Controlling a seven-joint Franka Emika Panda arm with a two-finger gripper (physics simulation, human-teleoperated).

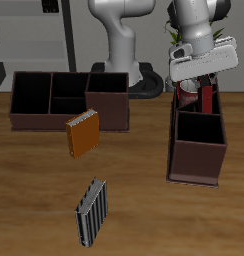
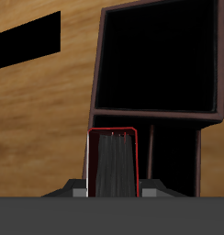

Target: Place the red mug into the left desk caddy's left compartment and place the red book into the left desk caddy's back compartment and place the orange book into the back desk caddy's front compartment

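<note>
My gripper [image 1: 191, 82] hangs over the far end of the left desk caddy [image 1: 197, 162], shut on the dark-red book [image 1: 186, 92], which it holds upright. In the wrist view the red book [image 2: 114, 163] stands between my fingers, its dark-grey page edges facing the camera, with the caddy's dark cells [image 2: 158, 60] beyond it. The red mug [image 1: 208, 97] shows just beside the book, at that caddy's far end; which cell it sits in I cannot tell. The orange book [image 1: 82, 134] stands on the table in front of the back desk caddy [image 1: 39, 120].
A black-and-grey striped book [image 1: 91, 212] stands near the table's front edge. The robot's white base [image 1: 124, 45] rises behind the two caddies. Bare wood [image 1: 144, 190] lies between the caddies and the striped book.
</note>
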